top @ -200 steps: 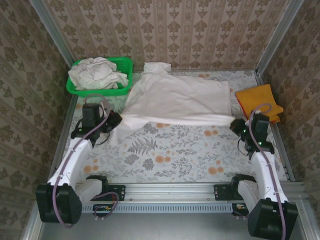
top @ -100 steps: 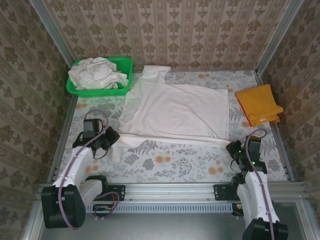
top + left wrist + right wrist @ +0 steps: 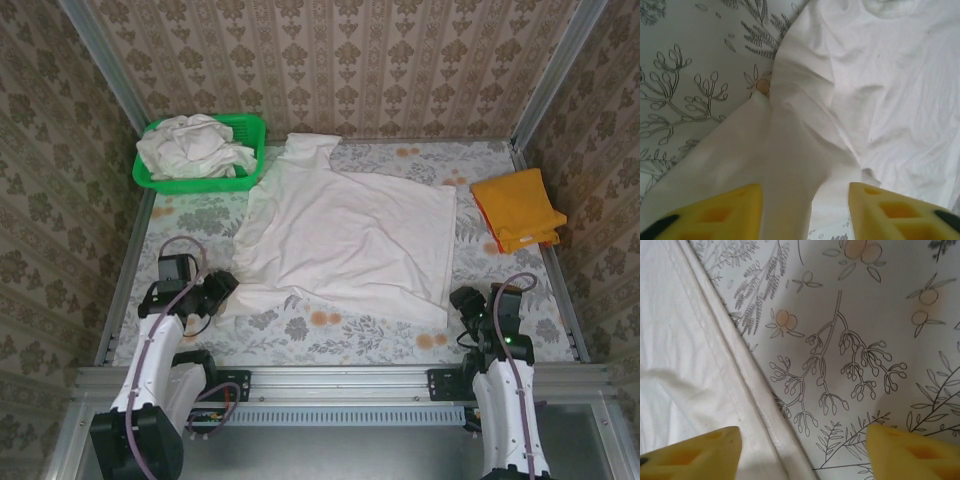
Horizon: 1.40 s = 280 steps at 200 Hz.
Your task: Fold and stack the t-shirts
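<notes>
— Off-white t-shirt [image 3: 350, 225], centre of the overhead frame: spread open on the flowered bench [image 3: 340, 325], collar toward the upper left, lower edge rumpled. Where are the others?
— Upper left: green basket [image 3: 200, 185] holding crumpled off-white t-shirts [image 3: 195, 145]. Right edge: orange t-shirt [image 3: 515, 208], folded, slightly apart from the spread one.
— And the arms?
— Lower left: left end effector [image 3: 222, 286], its yellow fingers [image 3: 715, 210] wide apart, a ridge of the shirt's cloth running up between them, not clamped. Lower right: right end effector [image 3: 463, 300], just beside the shirt's corner, even wider and gripping nothing. In its wrist view the stitched hem [image 3: 730, 365] runs diagonally past the finger at the lower left, with bare bench across the rest of the gap.
</notes>
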Tool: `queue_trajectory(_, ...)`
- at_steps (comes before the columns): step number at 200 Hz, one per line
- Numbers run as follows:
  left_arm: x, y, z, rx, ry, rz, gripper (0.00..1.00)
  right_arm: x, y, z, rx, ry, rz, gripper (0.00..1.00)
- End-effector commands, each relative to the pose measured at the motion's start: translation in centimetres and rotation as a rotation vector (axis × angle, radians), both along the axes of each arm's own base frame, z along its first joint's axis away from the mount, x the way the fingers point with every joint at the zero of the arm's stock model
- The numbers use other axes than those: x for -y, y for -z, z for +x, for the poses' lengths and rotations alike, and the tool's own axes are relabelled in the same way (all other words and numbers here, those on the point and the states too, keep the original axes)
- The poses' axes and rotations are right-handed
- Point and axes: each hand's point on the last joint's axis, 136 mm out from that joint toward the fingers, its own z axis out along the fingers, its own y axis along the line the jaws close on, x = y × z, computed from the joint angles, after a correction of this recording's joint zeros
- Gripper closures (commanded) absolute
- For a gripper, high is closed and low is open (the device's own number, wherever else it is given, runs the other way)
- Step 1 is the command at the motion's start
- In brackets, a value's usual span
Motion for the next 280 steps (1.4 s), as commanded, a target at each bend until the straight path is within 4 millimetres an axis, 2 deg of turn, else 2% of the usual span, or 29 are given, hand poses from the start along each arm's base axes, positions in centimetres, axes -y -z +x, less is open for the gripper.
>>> queue_trajectory(1,-0.9,-2.0,0.2,0.028,0.006,0.067,0.33,1.2,-2.6,0.5,0.044,0.002,-0.094,0.21)
queue_trajectory(25,-0.8,-5.7,3.2,0.17,0.049,0.151,0.15,1.4,-5.1,3.2,0.149,-0.05,-0.135,0.18)
queue_trajectory(41,1.0,-7.3,6.0,0.249,0.129,0.183,0.07,1.0,-6.3,5.4,0.188,-0.102,-0.139,0.18)
queue_trajectory(54,2.8,-7.9,8.5,0.295,0.188,0.185,0.05,0.2,-6.9,7.5,0.192,-0.169,-0.158,0.18)
queue_trajectory(79,6.0,-7.4,13.4,0.325,0.292,0.207,0.04,-2.5,-8.0,11.9,0.176,-0.331,-0.244,0.17)
queue_trajectory(93,7.4,-6.3,15.7,0.308,0.327,0.202,0.04,-4.1,-7.2,14.4,0.128,-0.396,-0.263,0.16)
queue_trajectory(110,8.9,-4.7,17.4,0.27,0.357,0.184,0.04,-5.4,-6.1,17.3,0.105,-0.429,-0.258,0.17)
queue_trajectory(139,11.0,-1.0,17.6,0.185,0.394,0.148,0.04,-5.8,-3.4,21.4,0.047,-0.425,-0.238,0.23)
queue_trajectory(160,11.2,1.2,16.8,0.132,0.388,0.144,0.04,-5.8,-1.9,23.7,-0.006,-0.434,-0.231,0.27)
queue_trajectory(182,10.9,3.0,15.9,0.088,0.388,0.156,0.05,-4.9,0.2,25.0,-0.085,-0.421,-0.214,0.3)
queue_trajectory(204,11.1,4.0,14.8,0.049,0.391,0.145,0.05,-4.0,2.0,26.2,-0.132,-0.394,-0.144,0.31)
queue_trajectory(244,11.9,5.1,13.5,0.014,0.373,0.12,0.05,-3.2,3.8,28.1,-0.178,-0.351,-0.103,0.29)
queue_trajectory(280,12.5,4.5,14.4,0.048,0.357,0.105,0.05,-2.7,3.3,31.1,-0.158,-0.33,-0.102,0.27)
